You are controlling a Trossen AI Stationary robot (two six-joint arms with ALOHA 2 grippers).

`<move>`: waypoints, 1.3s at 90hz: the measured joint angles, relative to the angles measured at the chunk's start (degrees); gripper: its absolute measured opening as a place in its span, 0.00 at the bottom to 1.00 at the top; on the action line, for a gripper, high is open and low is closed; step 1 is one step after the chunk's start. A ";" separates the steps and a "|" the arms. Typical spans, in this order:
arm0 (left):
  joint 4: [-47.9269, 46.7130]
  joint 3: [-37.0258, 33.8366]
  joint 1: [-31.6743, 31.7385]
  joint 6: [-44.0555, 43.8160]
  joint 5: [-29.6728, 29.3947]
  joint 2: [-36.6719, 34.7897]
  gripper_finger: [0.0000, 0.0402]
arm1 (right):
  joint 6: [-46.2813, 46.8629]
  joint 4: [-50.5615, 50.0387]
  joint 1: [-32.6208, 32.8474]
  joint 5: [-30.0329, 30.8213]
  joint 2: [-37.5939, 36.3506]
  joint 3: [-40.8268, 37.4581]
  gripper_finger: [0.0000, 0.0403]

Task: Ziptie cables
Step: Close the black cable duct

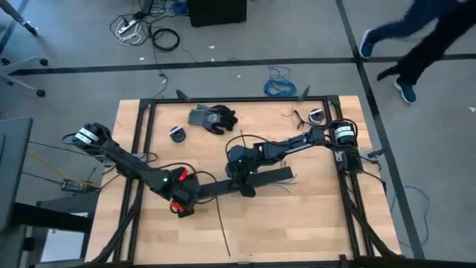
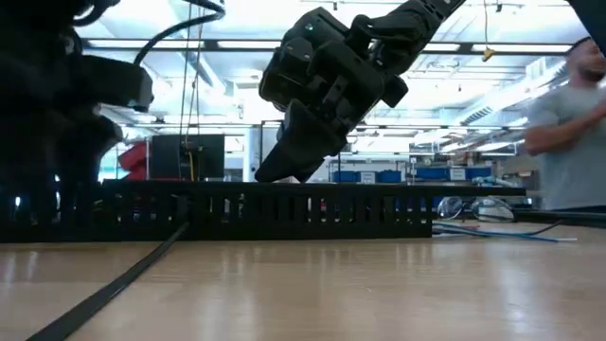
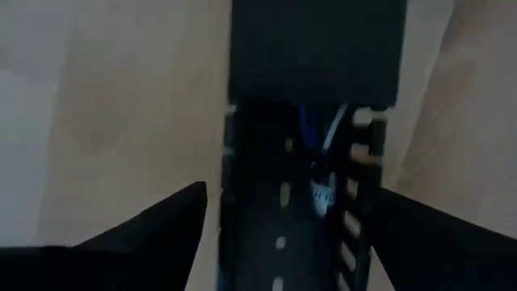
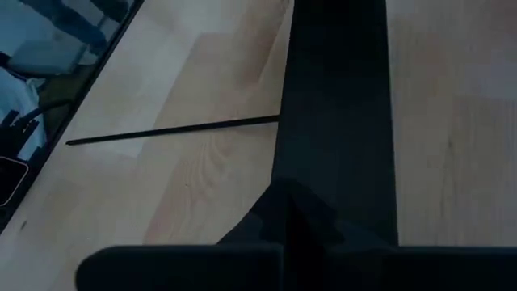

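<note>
Wooden tabletop point(image 1: 312, 208) inside a black frame, grey floor around it. High view only: a person point(image 1: 416, 37) crossing the floor at 1 o'clock, a dark glove point(image 1: 212, 117) near the table's far edge at 11 o'clock, a bright blue cable loop point(image 1: 281, 83) on the floor beyond 12.

Slotted duct point(image 1: 245, 181) lies across table centre. Left gripper point(image 1: 182, 195) sits at its 9 o'clock end. Left wrist view looks down the duct's channel point(image 3: 283, 226); cables point(image 3: 319, 141), blue and white, lie inside it, partly under a flat black cover point(image 3: 315, 48). Fingers point(image 3: 153, 230) spread apart either side of the duct.

Right gripper point(image 1: 242, 179) is over the duct's middle. Low view shows it tilted just above the slotted wall point(image 2: 284, 213). Right wrist view shows it at the flat black bar point(image 4: 335, 121); cannot tell whether clamped.

One ziptie point(image 1: 222, 223) lies loose toward 6 o'clock; right wrist view shows it meeting the bar's edge point(image 4: 174, 132).
</note>
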 joint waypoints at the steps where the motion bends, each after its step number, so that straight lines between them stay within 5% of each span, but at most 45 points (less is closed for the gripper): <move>1: 0.20 -0.04 0.00 0.23 0.00 -0.01 0.78 | 0.01 0.12 -0.01 -0.01 -0.03 -0.02 0.00; 50: 2.10 -3.22 0.00 0.17 -0.48 -0.02 0.62 | 0.06 -1.26 0.00 0.46 -5.14 -0.09 0.00; 72: 2.34 -3.22 0.00 0.41 -0.91 -0.02 0.61 | -0.79 -9.23 -0.09 6.26 -4.87 -0.01 0.00; 117: 3.02 -3.22 0.00 1.28 -1.38 0.02 0.57 | 0.66 -2.65 -1.22 2.64 0.39 0.26 0.00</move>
